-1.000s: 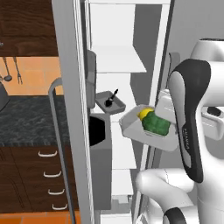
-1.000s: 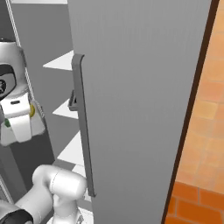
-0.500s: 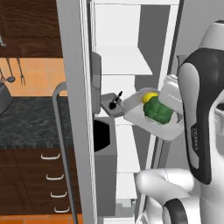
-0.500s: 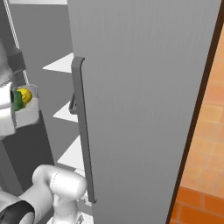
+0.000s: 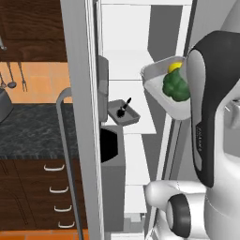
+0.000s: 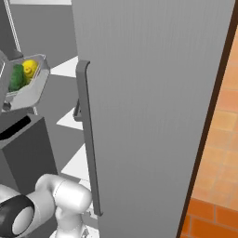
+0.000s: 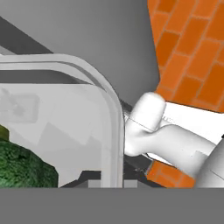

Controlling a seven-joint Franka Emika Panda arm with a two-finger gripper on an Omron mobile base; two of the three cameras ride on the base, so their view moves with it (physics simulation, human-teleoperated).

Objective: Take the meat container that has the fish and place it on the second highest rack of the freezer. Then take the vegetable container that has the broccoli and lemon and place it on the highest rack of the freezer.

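Note:
The vegetable container [image 5: 161, 96], a shallow grey tray, hangs tilted in front of the open freezer [image 5: 126, 56], level with its upper shelves. In it lie the broccoli [image 5: 176, 86] and the lemon [image 5: 174, 67]; the right base view shows the container [image 6: 35, 88], broccoli [image 6: 16, 76] and lemon [image 6: 30, 69] too. My gripper [image 7: 111, 181] is shut on the container's rim [image 7: 114, 131], beside the broccoli [image 7: 22, 168]. The meat container [image 5: 123, 112] with the fish [image 5: 124, 107] rests on a freezer shelf, lower and to the left.
The freezer door [image 6: 153, 93] with its long bar handle [image 6: 86, 139] stands open on the left. A dark counter [image 5: 33, 131] with drawers lies left of the freezer. My own arm [image 5: 204, 103] hides the container's right side.
The arm has lifted the vegetable container from about the fish tray's height up towards the upper shelves. The meat container has stayed put.

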